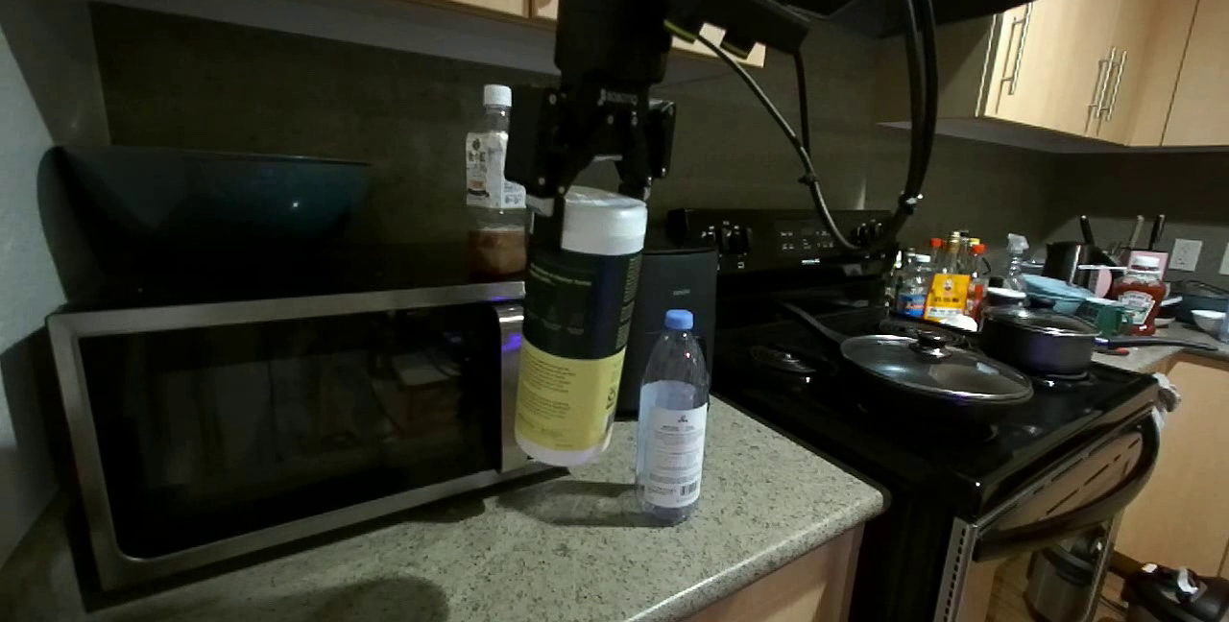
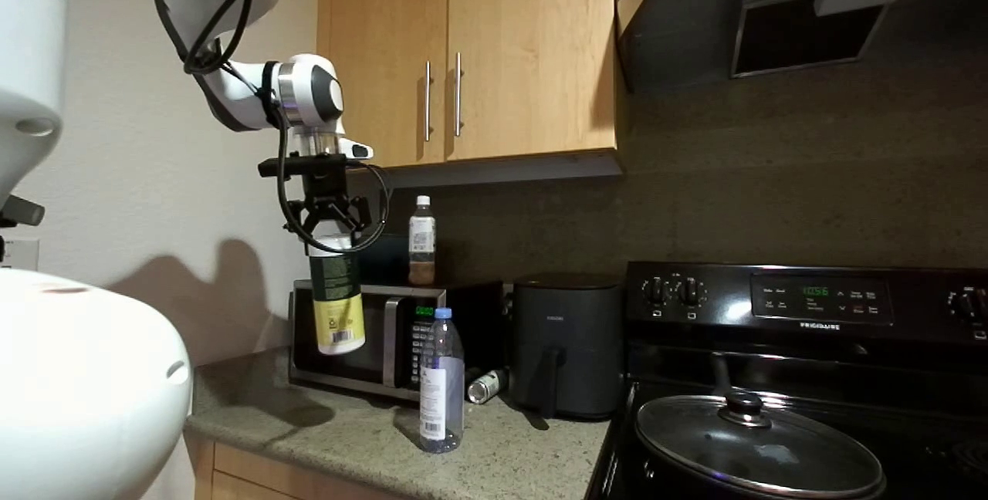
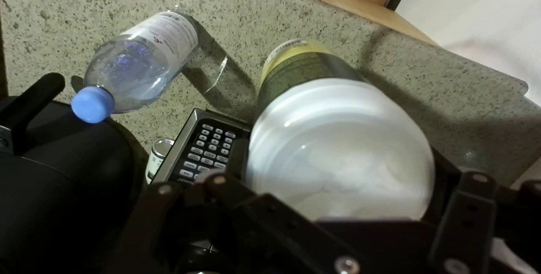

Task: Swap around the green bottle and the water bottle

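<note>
The tool [image 1: 590, 209] hangs above the tabletop [image 1: 768, 497], its fingers clamped on opposite sides of the white cap [image 1: 607, 224] of the green bottle [image 1: 576, 344]. The bottle is slightly tilted, in front of the microwave [image 1: 288, 420], its base clear of the tabletop in both exterior views. Beside it and apart, the blue-capped water bottle [image 1: 672, 440] stands upright on the tabletop, near the end of the microwave that bears the keypad [image 3: 207, 151]. Farther out: a can [image 2: 486, 386] on its side, a black air fryer [image 2: 567, 338] and, beyond, the stove [image 2: 718, 288] with a lidded pan [image 1: 931, 368].

Progress, as I judge it from the room: the swap is incomplete. The green bottle is lifted; its placing is not yet done. Whether the water bottle occupies its old or its new spot I cannot tell; if the old, its transfer also remains.
</note>
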`<state>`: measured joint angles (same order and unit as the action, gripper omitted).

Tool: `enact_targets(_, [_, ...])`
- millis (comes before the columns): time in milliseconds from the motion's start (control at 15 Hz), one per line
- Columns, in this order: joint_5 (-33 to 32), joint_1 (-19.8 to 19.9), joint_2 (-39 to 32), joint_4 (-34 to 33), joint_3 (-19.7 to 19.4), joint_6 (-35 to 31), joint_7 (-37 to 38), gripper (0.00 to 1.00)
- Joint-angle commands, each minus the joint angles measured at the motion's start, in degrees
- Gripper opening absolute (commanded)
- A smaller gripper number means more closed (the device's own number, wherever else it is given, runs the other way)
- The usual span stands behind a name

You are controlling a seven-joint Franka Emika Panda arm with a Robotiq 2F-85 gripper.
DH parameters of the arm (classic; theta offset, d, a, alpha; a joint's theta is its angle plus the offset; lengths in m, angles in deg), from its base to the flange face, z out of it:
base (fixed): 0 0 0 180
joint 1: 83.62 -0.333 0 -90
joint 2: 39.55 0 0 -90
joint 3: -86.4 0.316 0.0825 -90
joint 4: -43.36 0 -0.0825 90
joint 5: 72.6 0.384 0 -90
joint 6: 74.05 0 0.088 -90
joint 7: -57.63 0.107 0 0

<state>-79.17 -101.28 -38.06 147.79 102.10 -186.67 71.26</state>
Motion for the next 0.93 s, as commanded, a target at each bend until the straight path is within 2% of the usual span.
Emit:
enact_targets(0, [0.76,0.21,0.38,1.3,0.71,-2.36,0.3,0.68])
enact_targets(400, [0.99,0.08,-1.43,3.76,1.32,-8.35,1.17,0.68])
enact_targets(867, [2.77,0.03,-5.25,3.75,0.92,-8.02,0.99,0.68])
